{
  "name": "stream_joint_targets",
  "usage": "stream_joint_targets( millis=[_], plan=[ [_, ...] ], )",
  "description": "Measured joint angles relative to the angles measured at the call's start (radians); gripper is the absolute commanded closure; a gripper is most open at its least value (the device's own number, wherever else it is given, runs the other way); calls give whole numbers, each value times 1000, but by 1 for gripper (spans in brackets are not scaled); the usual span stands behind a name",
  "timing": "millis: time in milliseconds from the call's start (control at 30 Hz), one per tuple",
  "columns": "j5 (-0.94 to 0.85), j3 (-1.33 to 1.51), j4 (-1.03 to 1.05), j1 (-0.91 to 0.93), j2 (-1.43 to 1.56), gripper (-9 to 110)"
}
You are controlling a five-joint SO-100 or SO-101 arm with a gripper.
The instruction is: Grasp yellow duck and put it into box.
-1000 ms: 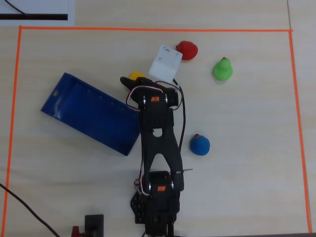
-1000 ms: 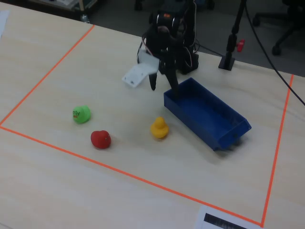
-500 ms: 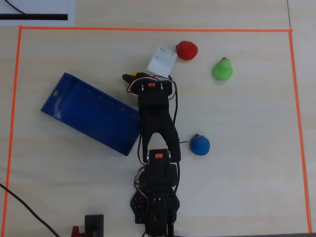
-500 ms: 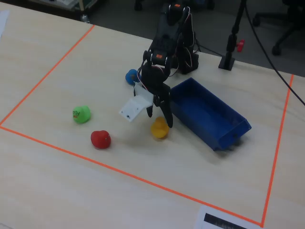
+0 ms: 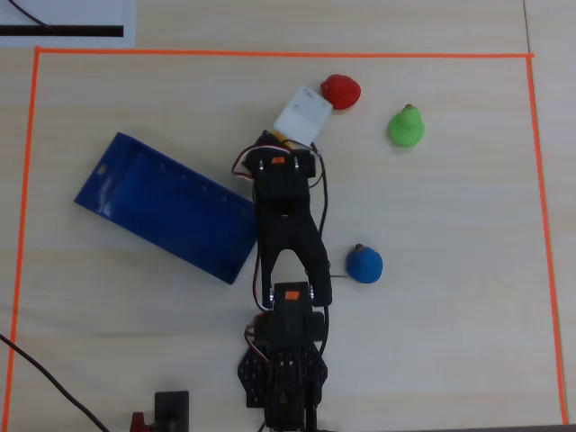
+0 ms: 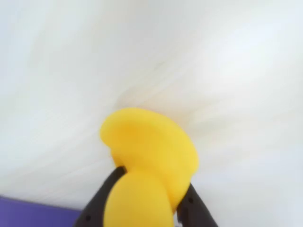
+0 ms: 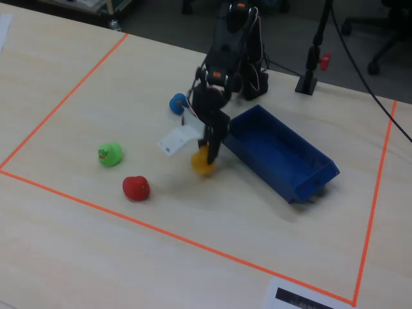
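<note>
My gripper (image 6: 154, 183) is shut on the yellow duck (image 6: 149, 156), which fills the lower middle of the wrist view between the black jaws. In the fixed view the duck (image 7: 203, 161) hangs at the gripper's tip (image 7: 207, 153), low over the table, just left of the dark-blue box (image 7: 283, 161). I cannot tell whether it touches the table. In the overhead view the arm hides most of the duck; only a yellow sliver (image 5: 282, 137) shows by the gripper (image 5: 286, 144). The box (image 5: 153, 202) lies left of the arm and is empty. Its edge shows in the wrist view (image 6: 28, 213).
A red toy (image 5: 341, 91), a green pear-shaped toy (image 5: 406, 126) and a blue toy (image 5: 364, 264) lie on the table to the right of the arm. A white block (image 5: 304, 115) is at the gripper's head. Orange tape (image 5: 270, 54) frames the work area.
</note>
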Motion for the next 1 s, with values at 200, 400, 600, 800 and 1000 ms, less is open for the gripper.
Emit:
stream_joint_targets(
  millis=[200, 400, 600, 800, 1000],
  plan=[
    [5, -270, 422, 2, 324, 101],
    [132, -374, 861, -293, 500, 101],
    [322, -169, 877, -641, 482, 101],
    [377, -123, 744, -736, 368, 101],
    [325, -57, 552, -629, 270, 80]
  ],
)
